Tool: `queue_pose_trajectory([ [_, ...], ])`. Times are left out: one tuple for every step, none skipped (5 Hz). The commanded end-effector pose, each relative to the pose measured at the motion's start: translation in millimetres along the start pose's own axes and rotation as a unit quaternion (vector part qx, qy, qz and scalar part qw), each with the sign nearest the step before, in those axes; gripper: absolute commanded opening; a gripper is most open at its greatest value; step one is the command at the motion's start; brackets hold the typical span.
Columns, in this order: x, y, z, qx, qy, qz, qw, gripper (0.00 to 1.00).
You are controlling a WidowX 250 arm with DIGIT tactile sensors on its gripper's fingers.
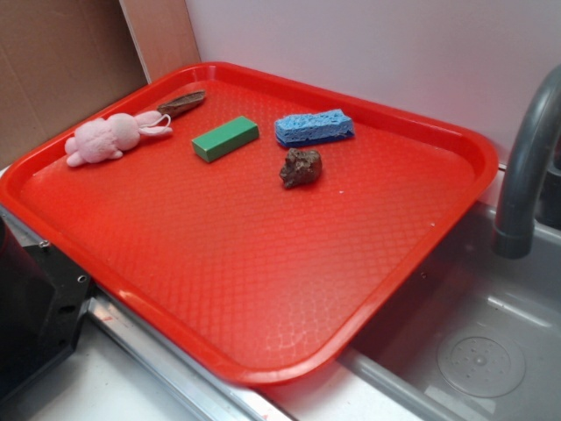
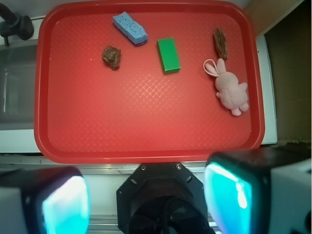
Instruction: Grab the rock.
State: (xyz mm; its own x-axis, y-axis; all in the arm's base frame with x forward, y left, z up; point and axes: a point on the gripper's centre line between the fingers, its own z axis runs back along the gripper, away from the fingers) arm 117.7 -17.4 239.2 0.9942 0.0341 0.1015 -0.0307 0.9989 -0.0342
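Claw [image 2: 151, 200] wide open, empty, at bottom of wrist frame, well apart from all objects. Small lumpy dark brown rock [image 2: 111, 56] lies in upper left of frame on red plastic tray [image 2: 146, 141], just beside blue rectangular sponge [image 2: 130, 29], near green block [image 2: 168, 55].

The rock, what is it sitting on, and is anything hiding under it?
The rock sits on the red tray, apart from the blue sponge behind it. Only bare tray shows around it. The spot directly under the rock is covered, so that cannot be seen.
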Motion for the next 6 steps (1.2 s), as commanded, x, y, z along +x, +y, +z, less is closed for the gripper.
queue_pose_trajectory([
  [0, 0, 0, 0.000, 0.000, 0.000, 1.000, 1.00],
  [45, -1, -55, 0.025, -0.038, -0.063, 0.997, 1.00],
  [91, -18, -83, 0.034, -0.075, -0.116, 0.990, 1.00],
  [107, -43, -114, 0.032, -0.074, -0.183, 0.980, 1.00],
  [118, -48, -161, 0.007, -0.030, -0.205, 0.978, 1.00],
  [122, -45, -188, -0.007, -0.011, -0.203, 0.979, 1.00],
])
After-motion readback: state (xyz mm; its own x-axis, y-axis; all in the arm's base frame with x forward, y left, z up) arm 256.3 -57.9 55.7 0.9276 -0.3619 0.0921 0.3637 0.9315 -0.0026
